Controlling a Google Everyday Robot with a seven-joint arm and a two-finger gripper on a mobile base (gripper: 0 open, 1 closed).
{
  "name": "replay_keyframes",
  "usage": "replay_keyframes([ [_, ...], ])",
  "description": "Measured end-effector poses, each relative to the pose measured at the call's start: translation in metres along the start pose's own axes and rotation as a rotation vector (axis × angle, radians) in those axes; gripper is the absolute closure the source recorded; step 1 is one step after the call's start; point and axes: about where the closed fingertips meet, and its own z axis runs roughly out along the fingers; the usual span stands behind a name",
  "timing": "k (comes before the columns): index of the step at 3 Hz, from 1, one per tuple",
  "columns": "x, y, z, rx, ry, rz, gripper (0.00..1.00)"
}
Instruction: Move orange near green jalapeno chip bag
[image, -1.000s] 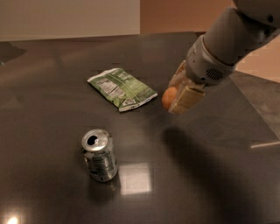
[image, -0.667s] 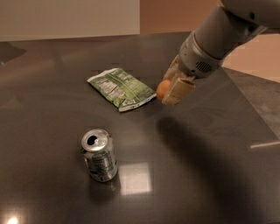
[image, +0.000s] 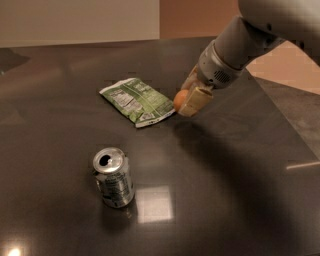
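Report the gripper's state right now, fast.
Gripper: closed on the small round orange fruit, held just off the right end of the flat crinkled green foil chip bag.

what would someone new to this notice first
The big grey arm reaches in from the upper right, its tool closed on a small orange down near the dark table. Just left of the orange in the picture lies a crinkled green chip bag. An opened silver soda can stands alone nearer the camera.
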Motion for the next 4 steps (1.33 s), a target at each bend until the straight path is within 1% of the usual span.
replay_keyframes([
  [1, 0.003, -0.006, 0.015, -0.010, -0.009, 0.009, 1.00],
  [2, 0.008, -0.007, 0.028, -0.024, -0.012, 0.018, 1.00],
  [3, 0.013, -0.006, 0.038, -0.033, -0.003, 0.024, 0.84],
  [4, 0.018, -0.004, 0.043, -0.039, -0.001, 0.030, 0.61],
])
